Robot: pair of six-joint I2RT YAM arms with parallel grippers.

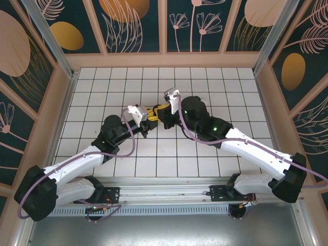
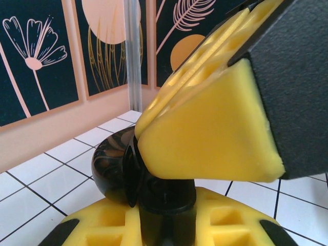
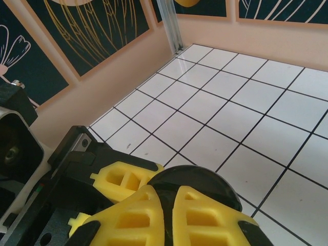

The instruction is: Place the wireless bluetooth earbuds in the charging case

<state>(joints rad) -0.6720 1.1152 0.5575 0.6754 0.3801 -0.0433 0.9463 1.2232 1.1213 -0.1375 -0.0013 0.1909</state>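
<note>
The left arm (image 1: 87, 161) is stretched from its base at the near left, up and rightward over the white tiled table (image 1: 102, 87). Its wrist is turned so that the left gripper (image 1: 152, 119) points at the table's middle. In the left wrist view, its two yellow latticed fingers (image 2: 230, 225) are closed on either side of a glossy black case (image 2: 110, 169), which is clamped between them. The case's rounded shell bulges out to the left of the fingers. The case is held in the air, clear of the tiles.

At the middle of the table the two grippers are brought tip to tip, with the case between them.

The right arm (image 1: 256, 148) is extended from the near right, up and leftward, with a green light (image 1: 215, 126) lit on it. The right gripper (image 1: 163, 109) is angled down onto the case from the right. In the right wrist view, its yellow fingers (image 3: 205, 220) are drawn almost together, with only a slim dark gap left between them. Whether anything is pinched there cannot be told. The case's black curve is seen just past their tips, and one finger of the left gripper lies just beside it on the left. In the left wrist view, a right finger is seen close over the case's top, but contact cannot be confirmed.

The table is enclosed by dark wall panels (image 1: 138, 23) painted with leaves and flowers.
</note>
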